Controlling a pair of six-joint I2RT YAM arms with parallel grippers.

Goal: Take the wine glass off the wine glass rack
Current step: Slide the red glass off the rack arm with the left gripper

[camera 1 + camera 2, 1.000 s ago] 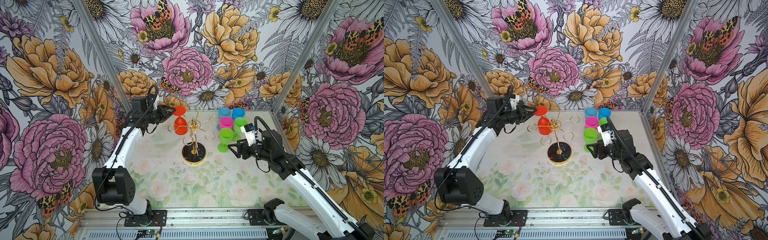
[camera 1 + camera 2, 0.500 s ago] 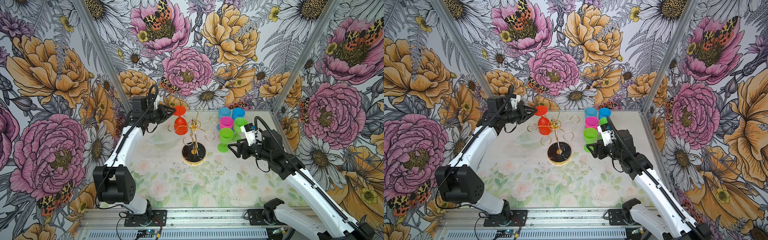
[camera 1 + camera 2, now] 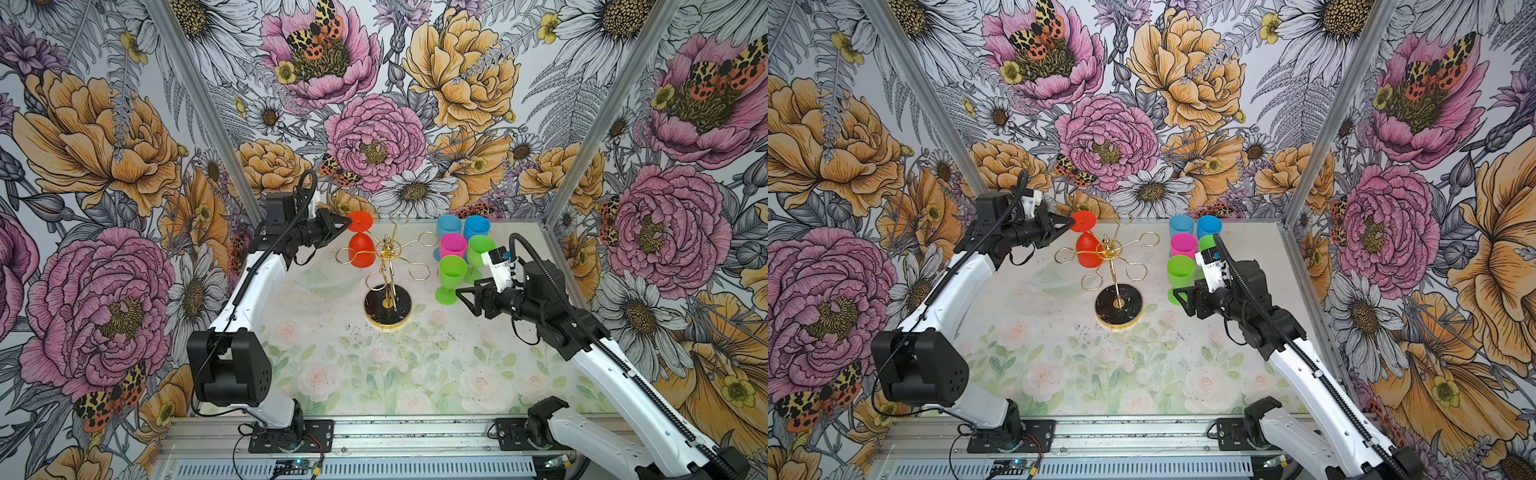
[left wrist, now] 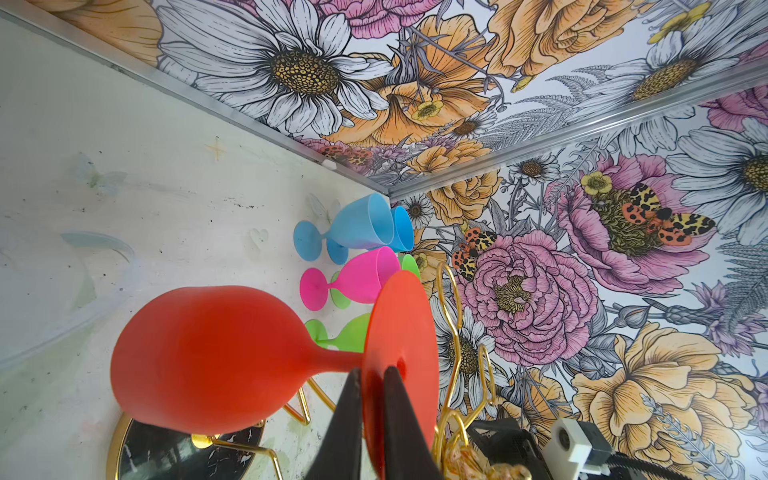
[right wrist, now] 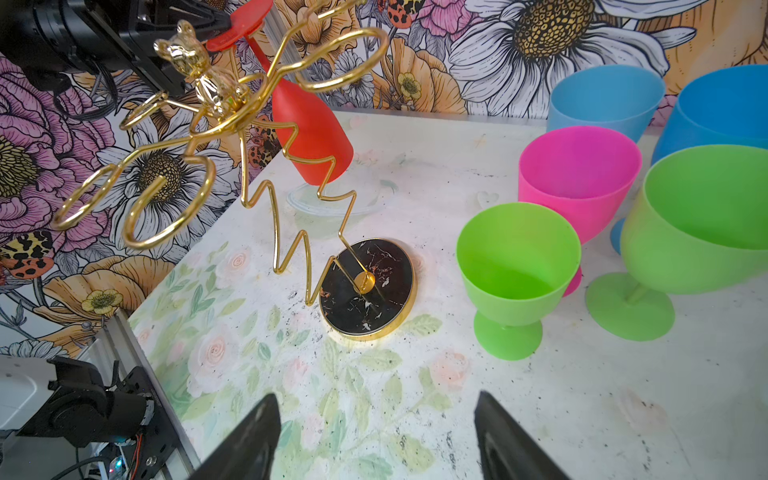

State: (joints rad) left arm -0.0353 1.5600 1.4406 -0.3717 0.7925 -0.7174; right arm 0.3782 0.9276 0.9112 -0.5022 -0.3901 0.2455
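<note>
the left pincer (image 4: 372,370) reaches in from the left edge of the worktop (image 3: 374,374), pressed together on the foot disc of the red wine glass (image 3: 360,255), one finger on each face of the disc. the glass hangs bowl down in a loop of the gold rack (image 3: 399,309), on the side towards the back left corner, so it is gripped but not yet off. under it a clear dish (image 3: 328,278) lies flat on the worktop. the rack stands on its black base about mid-width, nearer the back edge, and its other loops are bare. towards the back right corner five glasses stand upright in a tight group: two blue glasses (image 3: 449,226) at the back, a pink glass (image 3: 453,245) and two green glasses (image 3: 453,270) in front. the right pincer (image 5: 380,432) hovers high up near the nearest green glass, spread and holding nothing. this looks like the last glass, with the grip made; what is left seems to be sliding the stem out of its loop and setting the glass down. room to draw it out is tight towards the back left, where the walls stand close behind the arm. the whole front half of the worktop is open for setting it down.
</note>
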